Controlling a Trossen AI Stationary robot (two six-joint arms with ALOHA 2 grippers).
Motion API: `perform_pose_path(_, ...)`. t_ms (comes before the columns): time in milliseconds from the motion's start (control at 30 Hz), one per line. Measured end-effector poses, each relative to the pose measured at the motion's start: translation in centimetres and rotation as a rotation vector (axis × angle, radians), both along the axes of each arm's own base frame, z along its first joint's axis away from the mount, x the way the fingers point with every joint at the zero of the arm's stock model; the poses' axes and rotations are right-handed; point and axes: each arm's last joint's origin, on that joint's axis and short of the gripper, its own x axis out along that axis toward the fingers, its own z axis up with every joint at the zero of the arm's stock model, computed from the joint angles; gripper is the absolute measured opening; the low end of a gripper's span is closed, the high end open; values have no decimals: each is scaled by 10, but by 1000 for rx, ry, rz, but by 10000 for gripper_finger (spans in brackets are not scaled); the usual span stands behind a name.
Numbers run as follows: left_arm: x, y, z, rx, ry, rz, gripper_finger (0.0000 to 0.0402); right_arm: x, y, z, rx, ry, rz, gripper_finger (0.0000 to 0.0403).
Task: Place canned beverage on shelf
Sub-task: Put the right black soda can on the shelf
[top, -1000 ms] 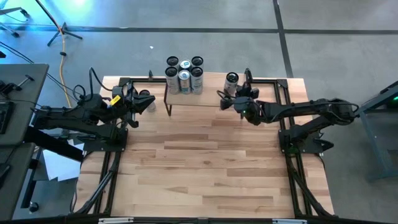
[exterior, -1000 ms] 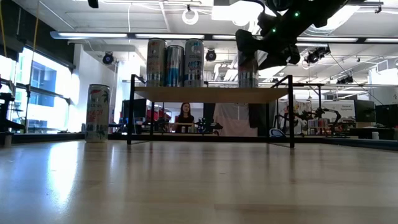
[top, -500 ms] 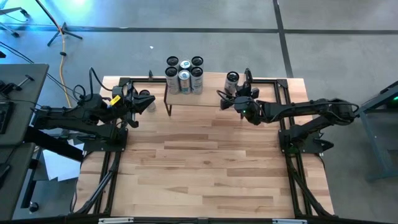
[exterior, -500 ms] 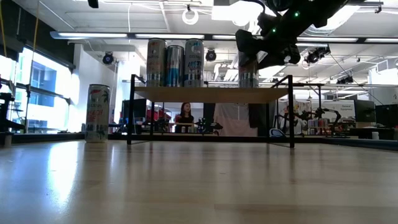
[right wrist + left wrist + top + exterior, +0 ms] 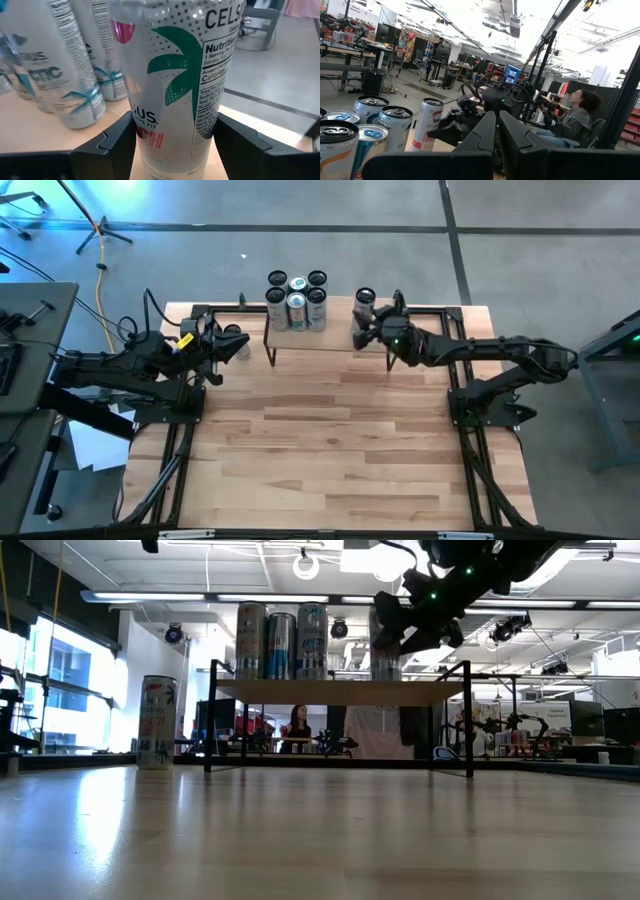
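Note:
The shelf is a small light-wood board on black legs at the table's far edge. Several tall cans stand in a cluster on its left part. My right gripper is shut on a white canned beverage with a green palm print, over the shelf's right part. My left gripper waits shut, left of the shelf, holding nothing. One more can stands by its base on the table, left of the shelf. My right gripper pinches the can's lower body between its two fingers, one on each side. The fingers come nearly level, slanting in from the table's right and near side. The can stands upright; whether its base touches the board I cannot tell.
Bare shelf board lies between the held can and the cluster. A black tube frame edges the table's far corners. The table's whole near half is bare wood. A person sits beyond the table.
My right gripper has closed on the can and shifted it slightly toward the table's left edge, along the shelf and closer to the cluster. The can has stayed upright.

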Motion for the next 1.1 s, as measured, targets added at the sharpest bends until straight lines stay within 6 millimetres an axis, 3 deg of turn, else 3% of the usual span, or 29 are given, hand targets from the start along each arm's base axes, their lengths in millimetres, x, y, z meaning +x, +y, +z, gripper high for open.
perform_pose_path(200, 0, 0, 0, 0, 0, 0, 0, -4, -21, 2, -3, 16, 116, 219)
perform_pose_path(433, 0, 0, 0, -2, -1, 7, 0, -8, -37, 7, -21, -43, 131, 219)
perform_pose_path(800, 0, 0, 0, -3, -5, 9, 0, 13, -47, -12, -38, -73, 205, 218)
perform_pose_path(1100, 0, 1, 0, -6, -4, 22, 0, 20, -51, -1, -40, -16, 258, 218)
